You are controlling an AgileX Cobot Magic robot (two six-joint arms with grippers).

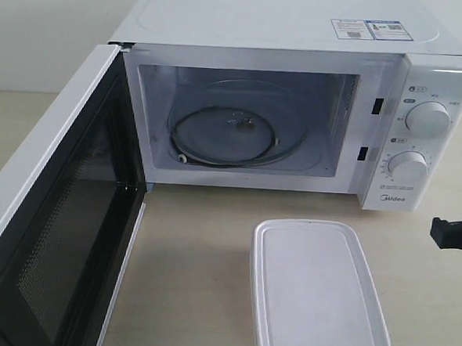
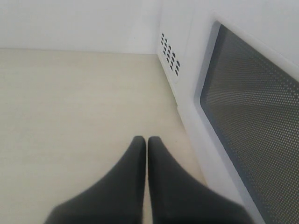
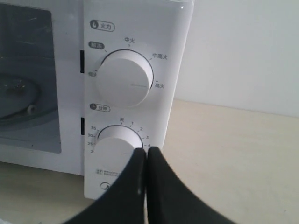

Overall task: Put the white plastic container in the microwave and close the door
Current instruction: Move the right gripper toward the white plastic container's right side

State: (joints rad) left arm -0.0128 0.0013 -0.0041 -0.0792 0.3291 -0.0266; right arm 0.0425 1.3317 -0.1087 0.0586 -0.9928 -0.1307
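Container point(image 1: 318, 292) is found on the table point(image 1: 193, 280) before the microwave point(image 1: 287, 20), its long axis pointed into the open front. The right gripper point(image 3: 146, 151), shut and empty, is placed nearer, off the container's right side; the left gripper point(image 2: 146, 139), also shut, is seen outside the wide-swung door point(image 1: 62, 233). The path inward is judged clear.

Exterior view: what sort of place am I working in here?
Likely a lab bench staged as a kitchen counter: a countertop microwave with its door open, a white plastic container in front, all on a pale tabletop against a plain wall.
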